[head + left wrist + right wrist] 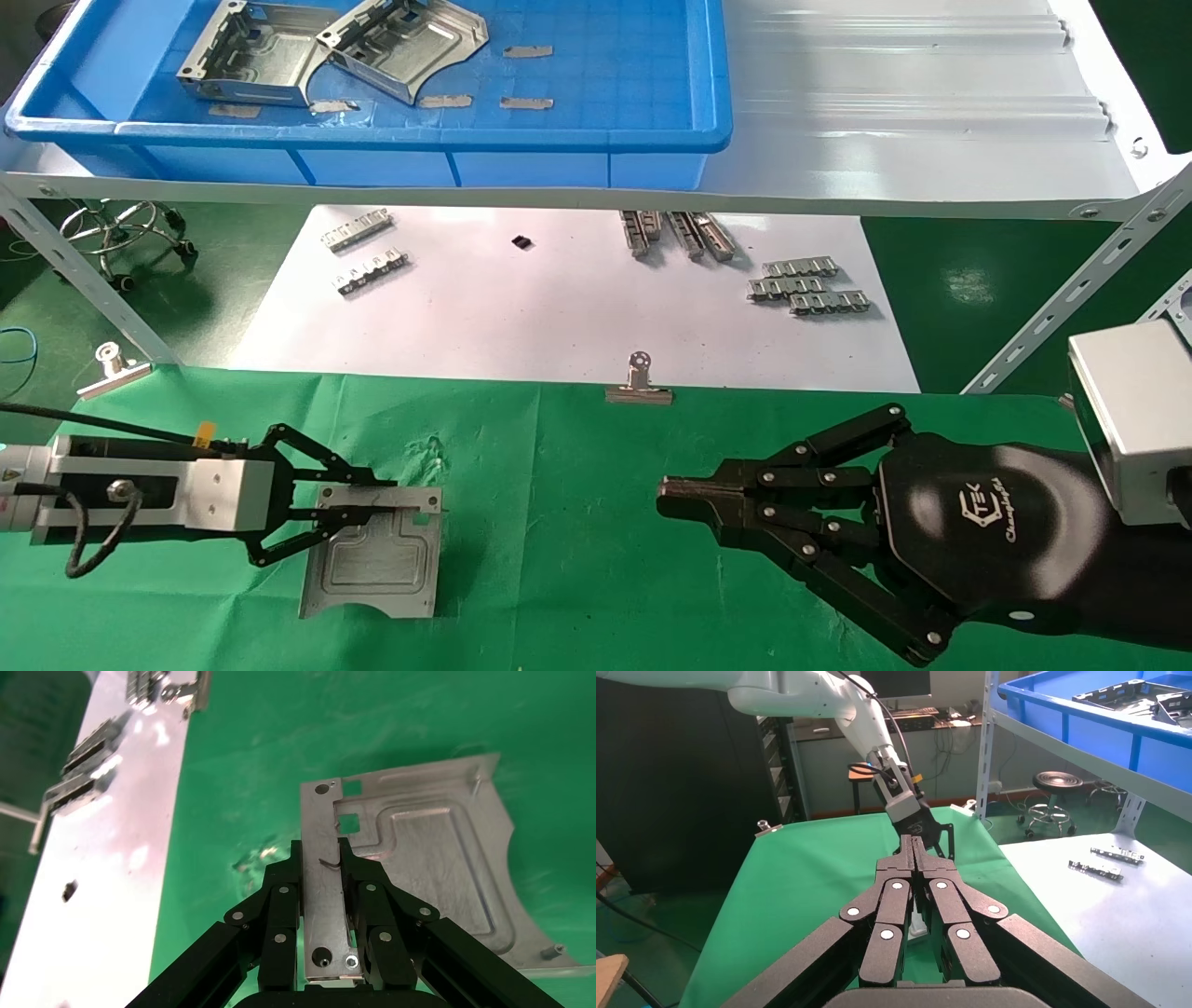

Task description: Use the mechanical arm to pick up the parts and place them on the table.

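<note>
We see our left claw (396,499) clamped on the upright flange of a sheet-metal plate (377,559) held just above the green worktop (559,522), our right claw (675,499) closed, well apart.

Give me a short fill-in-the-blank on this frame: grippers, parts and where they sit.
1. The left gripper is shut on the flange of a ____ held just above the green table.
2. The right gripper is shut and holds ____.
3. ____ more parts lie in the blue bin.
4. The bin sits on the ____.

Missing words: part; nothing; Two; shelf
</note>
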Controlling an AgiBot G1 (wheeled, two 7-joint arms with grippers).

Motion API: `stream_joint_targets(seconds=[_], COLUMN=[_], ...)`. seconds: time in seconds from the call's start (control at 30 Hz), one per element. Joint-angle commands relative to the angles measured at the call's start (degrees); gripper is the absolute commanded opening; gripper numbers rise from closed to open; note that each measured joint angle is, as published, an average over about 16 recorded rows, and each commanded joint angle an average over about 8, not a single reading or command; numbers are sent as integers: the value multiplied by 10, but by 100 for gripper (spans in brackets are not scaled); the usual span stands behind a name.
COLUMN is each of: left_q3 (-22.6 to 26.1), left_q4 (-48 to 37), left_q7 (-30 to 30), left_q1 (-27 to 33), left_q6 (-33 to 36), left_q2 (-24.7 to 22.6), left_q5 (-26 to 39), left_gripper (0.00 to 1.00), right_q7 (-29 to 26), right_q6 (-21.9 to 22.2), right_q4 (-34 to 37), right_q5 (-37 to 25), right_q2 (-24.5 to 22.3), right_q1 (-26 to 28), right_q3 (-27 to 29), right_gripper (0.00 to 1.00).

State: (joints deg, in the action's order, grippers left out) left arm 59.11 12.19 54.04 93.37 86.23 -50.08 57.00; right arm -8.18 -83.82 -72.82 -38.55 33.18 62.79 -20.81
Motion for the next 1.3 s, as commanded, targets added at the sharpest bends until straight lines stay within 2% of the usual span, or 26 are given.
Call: stream_joint_targets(seconds=[0.03, 0.2, 0.27, 0.7, 0.87, 0.97, 1.0, 1.23, 1.3], left_q3=[-2, -2, -3, -11, -9, -6, -6, -28, -42], left_q4=[-14, -36, -44, -71, -72, -58, -48, -4, 12], left_q7=[9, 30, 37, 66, 47, 8, -10, -82, -96], left_q1=[-1, -5, -6, 5, 19, 23, 23, 6, -5], left_q6=[-5, -20, -23, -4, 30, 47, 51, 57, 55], left_q2=[-6, -19, -22, -26, -16, -7, -1, 11, 13], left_q5=[-2, -1, -2, -13, -12, -16, -20, -28, -29], left_gripper=[19, 81, 98, 100, 100, 100, 100, 100, 100], right_q7=[0, 0, 0, 0, 0, 0, 0, 0, 0], right_q6=[0, 0, 0, 0, 0, 0, 0, 0, 0], right_q4=[0, 0, 0, 0, 0, 0, 0, 0, 0], right_q5=[0, 0, 0, 0, 0, 0, 0, 0, 0], right_q2=[0, 0, 0, 0, 0, 0, 0, 0, 0], right_q1=[0, 0, 0, 0, 0, 0, 0, 0, 0], right_q3=[0, 0, 0, 0, 0, 0, 0, 0, 0], right_gripper=[0, 0, 0, 0, 0, 2, 11, 96, 100])
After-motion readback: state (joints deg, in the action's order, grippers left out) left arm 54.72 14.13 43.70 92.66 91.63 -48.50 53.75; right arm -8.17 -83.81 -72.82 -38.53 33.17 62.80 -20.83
